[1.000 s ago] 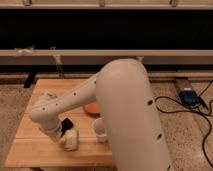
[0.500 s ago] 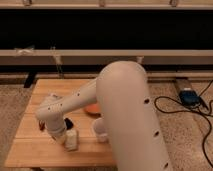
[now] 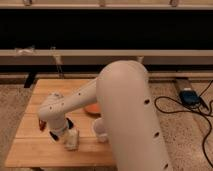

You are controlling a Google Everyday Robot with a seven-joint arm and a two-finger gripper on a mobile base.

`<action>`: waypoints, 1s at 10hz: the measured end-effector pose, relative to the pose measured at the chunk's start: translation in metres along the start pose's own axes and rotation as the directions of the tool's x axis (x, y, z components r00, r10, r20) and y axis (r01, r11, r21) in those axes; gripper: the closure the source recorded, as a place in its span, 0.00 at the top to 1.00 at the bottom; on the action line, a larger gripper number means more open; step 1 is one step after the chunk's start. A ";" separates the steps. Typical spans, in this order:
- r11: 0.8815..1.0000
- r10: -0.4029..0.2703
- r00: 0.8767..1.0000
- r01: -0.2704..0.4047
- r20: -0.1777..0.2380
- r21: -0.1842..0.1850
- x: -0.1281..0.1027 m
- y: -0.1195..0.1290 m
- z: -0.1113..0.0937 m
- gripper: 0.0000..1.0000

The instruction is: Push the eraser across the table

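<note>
With the gripper low over the table near its front-left corner, its opening impossible to tell, and what looks like the black eraser just beside it, touching the pale beige block, push flat and slowly, clear of the white cup.

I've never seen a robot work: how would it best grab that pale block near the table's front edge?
Probably from above, closing across the narrower width of the pale block. It lies low on the table, so its top is free while its sides are short. The gripper sits right beside it.
</note>
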 end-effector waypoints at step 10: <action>1.000 0.001 0.995 -0.003 -0.097 -0.016 0.018 -0.019 0.003 0.00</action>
